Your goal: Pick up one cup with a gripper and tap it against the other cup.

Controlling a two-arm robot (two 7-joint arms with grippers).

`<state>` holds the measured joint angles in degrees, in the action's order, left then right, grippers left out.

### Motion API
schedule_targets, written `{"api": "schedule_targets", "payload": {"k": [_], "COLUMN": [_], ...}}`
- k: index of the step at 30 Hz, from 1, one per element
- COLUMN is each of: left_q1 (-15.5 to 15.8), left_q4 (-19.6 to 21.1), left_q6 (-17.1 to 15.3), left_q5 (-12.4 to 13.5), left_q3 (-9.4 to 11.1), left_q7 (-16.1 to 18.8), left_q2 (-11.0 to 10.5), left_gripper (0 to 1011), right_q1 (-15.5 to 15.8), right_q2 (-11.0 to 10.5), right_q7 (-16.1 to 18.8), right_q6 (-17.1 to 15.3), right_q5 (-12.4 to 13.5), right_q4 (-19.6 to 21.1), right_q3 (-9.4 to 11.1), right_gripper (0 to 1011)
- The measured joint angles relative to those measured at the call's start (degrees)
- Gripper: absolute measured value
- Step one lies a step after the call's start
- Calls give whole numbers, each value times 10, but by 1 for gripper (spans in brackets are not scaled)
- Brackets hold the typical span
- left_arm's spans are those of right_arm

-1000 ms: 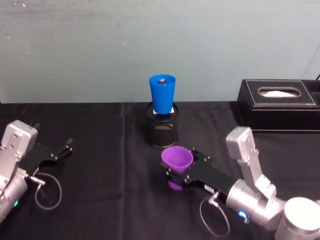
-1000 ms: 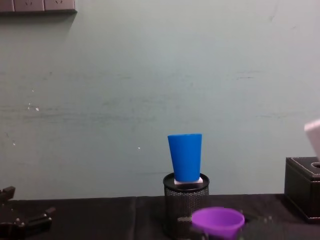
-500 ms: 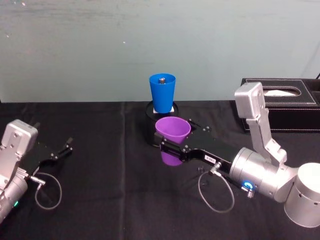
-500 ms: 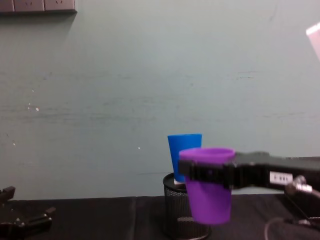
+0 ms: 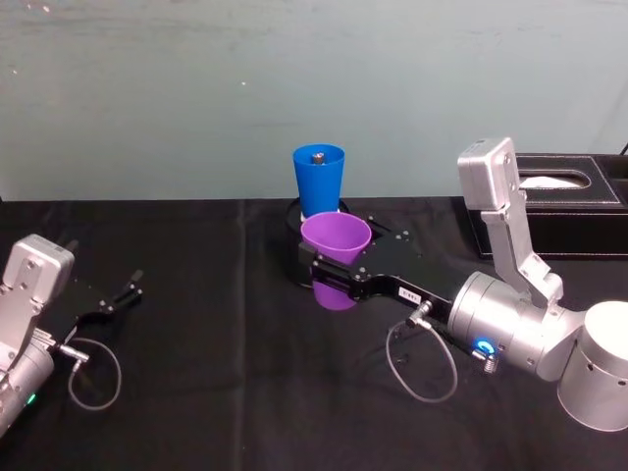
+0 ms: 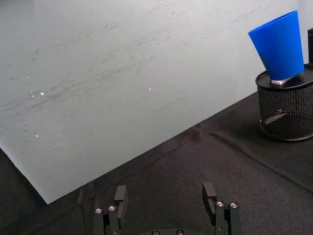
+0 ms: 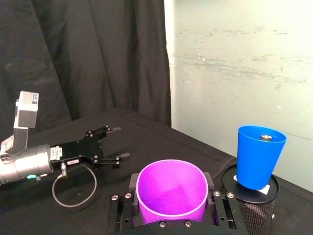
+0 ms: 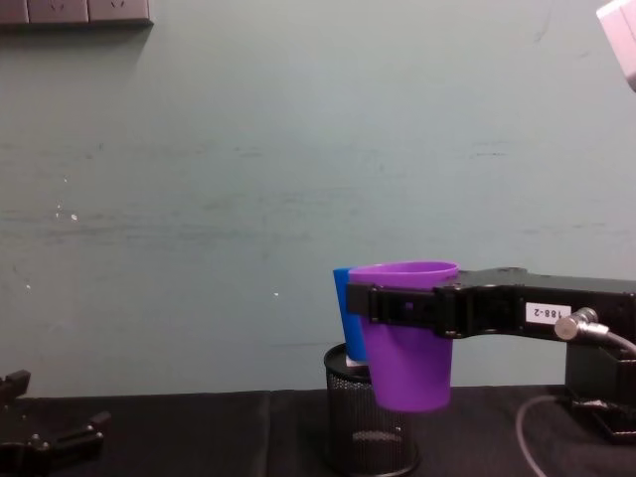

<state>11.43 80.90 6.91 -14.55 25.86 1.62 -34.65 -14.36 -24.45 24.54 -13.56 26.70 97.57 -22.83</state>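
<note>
Purple cup (image 5: 337, 241) upright, mouth up

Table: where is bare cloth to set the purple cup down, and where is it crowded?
Free: cloth between left gripper and holder. Crowded: middle, where right gripper holds purple cup by the holder bearing blue cup; tissue box right.

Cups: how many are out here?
2. The purple cup is held up by the right gripper; the blue cup stands on the mesh pen holder just behind it.

"188-2" on right jaws' white label (image 8: 546, 312)
</note>
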Motion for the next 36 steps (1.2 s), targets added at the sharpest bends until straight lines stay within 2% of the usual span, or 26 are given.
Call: {"api": "schedule_targets", "payload": {"k": [36], "left_q1": [0], "left_q4": [0], "left_q6": [0], "left_q5": [0], "left_q3": [0], "left_q7": [0], "left_q2": [0], "left_gripper": [1000], "right_q1": [1], "right_q2": [1], "right_q7": [3], "right_q6": [1], "right_q5": [1], "right_q4": [-1], "right_q3": [2], "right_gripper": [736]}}
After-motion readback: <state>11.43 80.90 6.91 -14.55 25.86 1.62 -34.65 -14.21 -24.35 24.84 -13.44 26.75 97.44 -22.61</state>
